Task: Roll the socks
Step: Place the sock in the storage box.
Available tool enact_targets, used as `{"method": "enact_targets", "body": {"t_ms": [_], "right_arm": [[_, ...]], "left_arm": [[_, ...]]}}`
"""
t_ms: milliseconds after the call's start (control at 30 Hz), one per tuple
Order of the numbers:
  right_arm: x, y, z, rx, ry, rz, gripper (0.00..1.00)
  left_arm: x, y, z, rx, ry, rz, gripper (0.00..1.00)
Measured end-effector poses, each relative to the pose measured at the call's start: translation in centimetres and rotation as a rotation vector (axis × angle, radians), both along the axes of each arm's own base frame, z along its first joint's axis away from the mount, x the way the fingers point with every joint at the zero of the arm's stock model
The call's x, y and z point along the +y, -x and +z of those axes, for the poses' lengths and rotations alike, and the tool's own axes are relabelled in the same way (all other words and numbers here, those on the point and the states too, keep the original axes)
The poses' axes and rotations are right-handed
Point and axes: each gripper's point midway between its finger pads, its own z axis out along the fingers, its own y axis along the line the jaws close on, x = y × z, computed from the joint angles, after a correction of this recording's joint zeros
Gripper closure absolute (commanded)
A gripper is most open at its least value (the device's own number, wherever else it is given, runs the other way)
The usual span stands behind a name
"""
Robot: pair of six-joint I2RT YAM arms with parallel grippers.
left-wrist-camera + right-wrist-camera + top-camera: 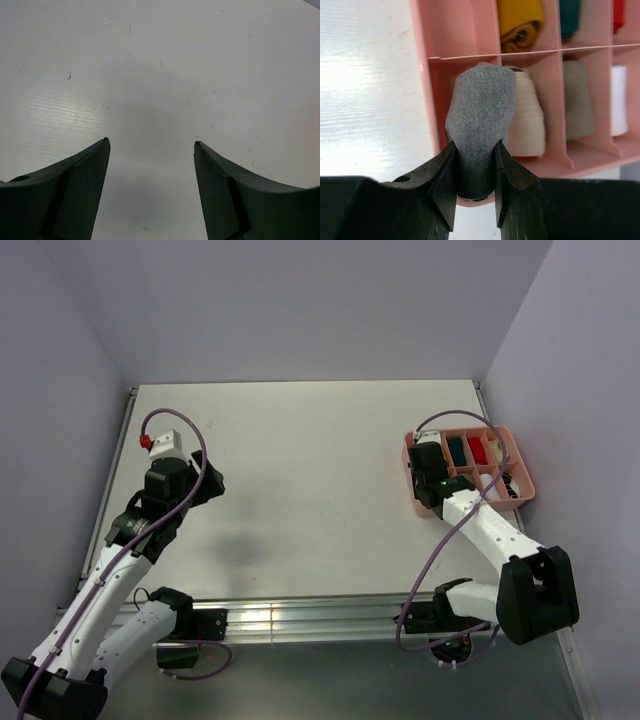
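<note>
Grey knit roll is the item in play: the grey sock (480,105), already bundled, sits pinched at its lower end in the right hand (475,146). The jaws are closed partway, with the fabric squeezed between them. The roll sticks up from the hand toward frame centre.

Step, as I read it: stowing the rolled grey sock in the pink tray (422,100). The rolling itself looks finished.

- The roll sits in front of the tray's left-most cell, just beside the cream roll (527,120). Its top end overlaps the cross divider.
- Can't tell if it touches the tray floor or the cream roll.
- The mustard sock (520,22) is rolled in the cell above, at upper centre of the frame. The teal sock (568,17) is one cell to its right, at the top edge, partly cut off.
- So all the socks in view look rolled, with all but the grey one binned. The task looks nearly done.

In the top view the right hand is at the tray's left edge, right-middle of the frame.

The left hand (150,145) is wide open and holds nothing. Only bare white surface (150,60) shows between and beyond its fingers. It is at the left of the top view, well apart from the tray.

Next move, my guess:
- Push the roll down into the free left cell.
- Keep it off the divider and the tray wall.
- Open the jaws and back out straight.

The risk is that the soft roll springs open or snags on a finger at release.
</note>
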Motion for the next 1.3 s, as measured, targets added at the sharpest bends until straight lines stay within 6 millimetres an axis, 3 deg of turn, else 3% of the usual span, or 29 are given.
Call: {"method": "enact_targets", "body": {"t_ms": [233,500,600,633,733,1000,1300], "right_arm": [[1.0,-0.5,-1.8,0.041,-0.109,0.05,1.0],[0.4,-1.4,-3.8,0.1,-0.199,0.038,0.99],[0.5,-1.9,-4.7,0.139,-0.23,0.036,0.85],[0.6,-2.1,-4.9,0.15,-0.236,0.034,0.64],[0.7,-2.5,-5.4,0.182,-0.253,0.02,0.52],[1.1,-3.1,-4.4,0.185,-0.28,-0.004,0.43],[1.2,-2.6,-2.6,0.162,-0.316,-0.052,0.41]], "left_arm": [[-0.3,0.3,-0.5,0.008,-0.006,-0.014,0.27],[-0.4,0.3,-0.6,0.007,-0.008,-0.017,0.27],[-0.4,0.3,-0.5,0.007,-0.009,-0.018,0.27],[-0.4,0.3,-0.6,0.007,-0.009,-0.018,0.27],[-0.4,0.3,-0.5,0.007,-0.009,-0.018,0.27],[-0.4,0.3,-0.6,0.008,-0.01,-0.018,0.27],[-0.6,0.1,-1.2,0.029,-0.014,-0.024,0.27]]}}
